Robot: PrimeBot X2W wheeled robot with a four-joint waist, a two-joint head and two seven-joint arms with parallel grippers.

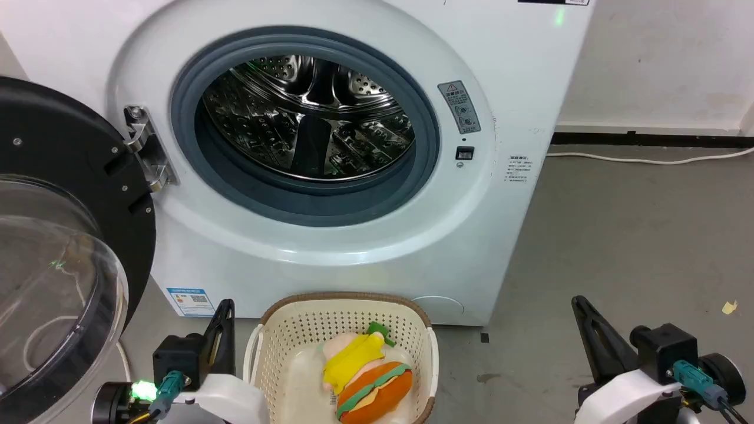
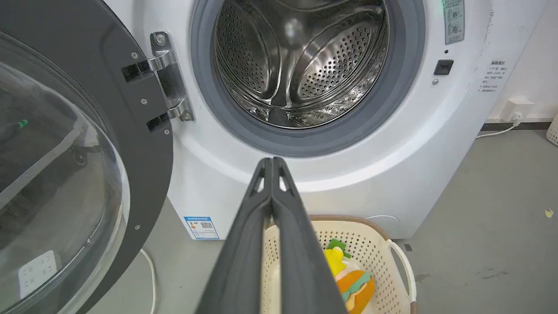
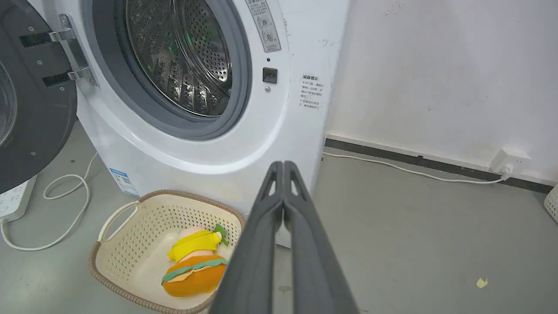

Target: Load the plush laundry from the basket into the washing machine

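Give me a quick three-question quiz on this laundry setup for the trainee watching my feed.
1. True or false: the washing machine has its door standing open.
2. Where is the plush laundry? A: in the drum. B: in the basket. C: on the floor.
3. Fill in: the left claw and the right claw are both ___, holding nothing.
Key: 1 true; 2 B; 3 shut.

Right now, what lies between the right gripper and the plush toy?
Head view: between right gripper and plush toy, grey floor, then the wall of the basket.
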